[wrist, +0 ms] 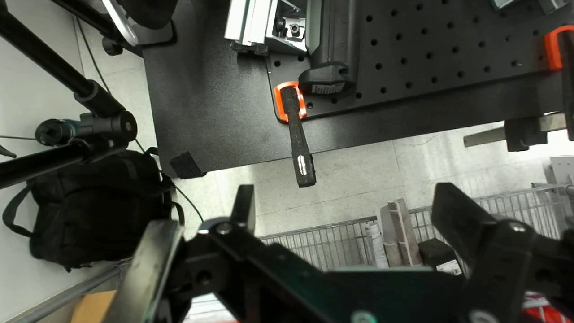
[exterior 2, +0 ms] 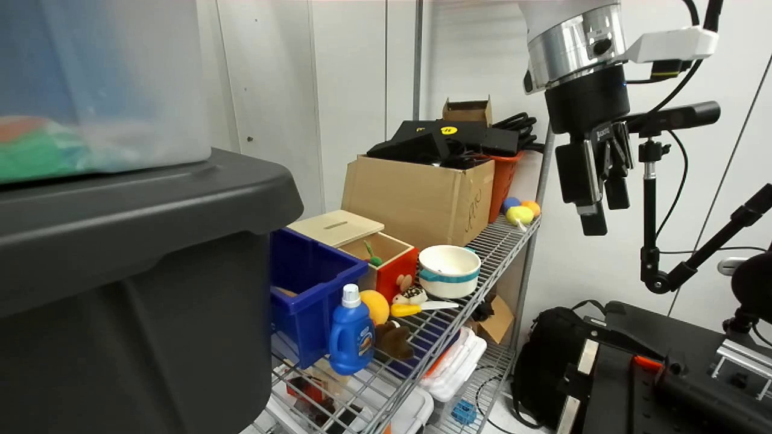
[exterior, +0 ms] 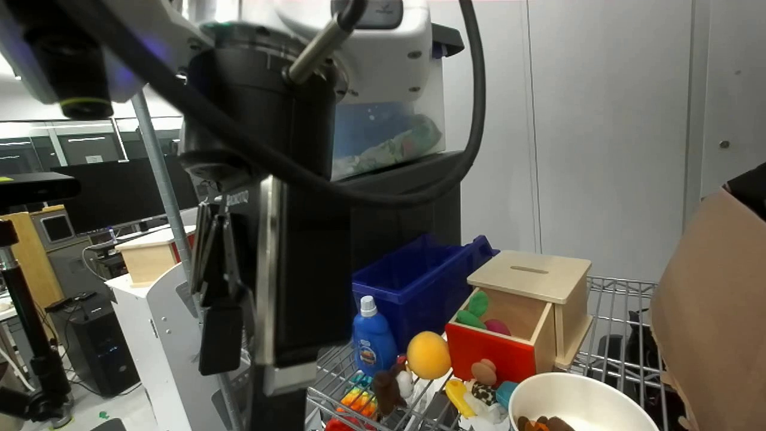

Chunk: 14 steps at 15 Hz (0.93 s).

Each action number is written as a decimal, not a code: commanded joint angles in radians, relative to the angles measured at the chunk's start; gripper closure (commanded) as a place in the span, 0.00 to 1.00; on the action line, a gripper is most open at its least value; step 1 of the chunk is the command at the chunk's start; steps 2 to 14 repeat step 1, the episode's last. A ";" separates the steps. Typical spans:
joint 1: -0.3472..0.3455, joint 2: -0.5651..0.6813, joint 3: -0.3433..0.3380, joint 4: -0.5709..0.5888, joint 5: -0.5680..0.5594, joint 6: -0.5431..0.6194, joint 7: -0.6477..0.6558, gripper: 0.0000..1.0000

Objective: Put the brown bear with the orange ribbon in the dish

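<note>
Brown bear with the orange ribbon [exterior: 544, 422] is inside the dish [exterior: 589, 398], down below the rim — only partly visible, in an exterior view. What shows is dark brown, rounded lobes side by side, with a bright orange bit among them; the rest is cut off at the bottom of that view, so face and pose are unclear. Dish is cream-white, round, thin plain rim, teal band around the outside.

Relative to the dish: wooden box [exterior: 529, 275] with red front just beside it, yellow-handled toy knife [exterior 2: 405, 309] near it, orange ball [exterior: 429, 355] farther off, blue bottle [exterior: 374, 341] farther still. Another dark-brown toy [exterior: 388, 392] sits well apart from the dish, on the bottle's side.

Gripper [wrist: 345, 202] hangs higher than the dish and well apart from it — fingers [wrist: 244, 204] spread wide, pale floor [wrist: 358, 179] showing between them.
</note>
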 commanded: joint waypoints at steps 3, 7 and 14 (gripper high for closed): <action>-0.004 0.000 0.004 0.001 0.000 -0.001 0.000 0.00; -0.004 0.000 0.004 0.001 0.000 -0.001 0.000 0.00; -0.004 0.000 0.004 0.001 0.000 -0.001 0.000 0.00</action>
